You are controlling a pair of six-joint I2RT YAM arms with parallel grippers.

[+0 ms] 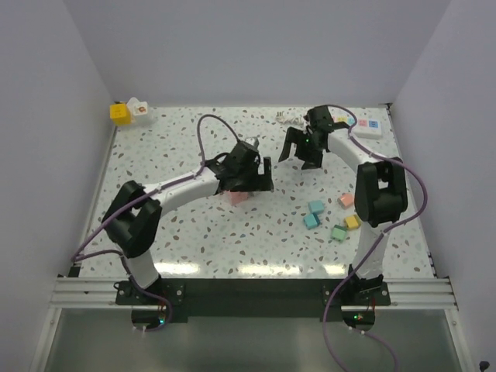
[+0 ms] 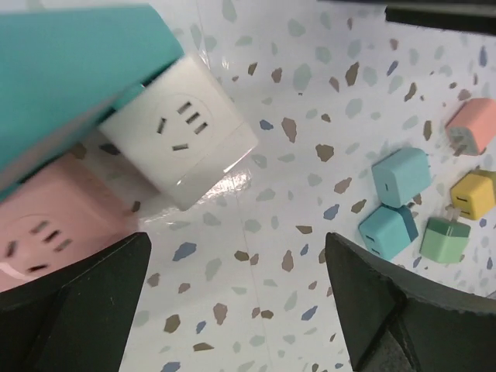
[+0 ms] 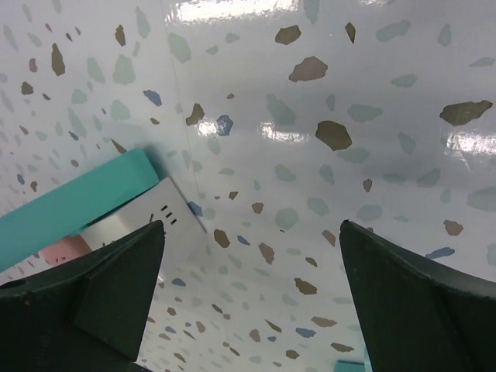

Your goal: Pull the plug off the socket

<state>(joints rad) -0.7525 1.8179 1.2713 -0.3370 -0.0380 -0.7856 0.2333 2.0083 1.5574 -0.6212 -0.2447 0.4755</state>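
Near left gripper, apart: socket (image 1: 369,129)

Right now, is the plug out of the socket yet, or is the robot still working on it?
Looks still under way, though I can't be sure. Done: no plug shows on the white socket in the top view, but the left arm hides part of it. In hand: nothing; the left gripper and right gripper are both open and empty. Left: closing both grippers.
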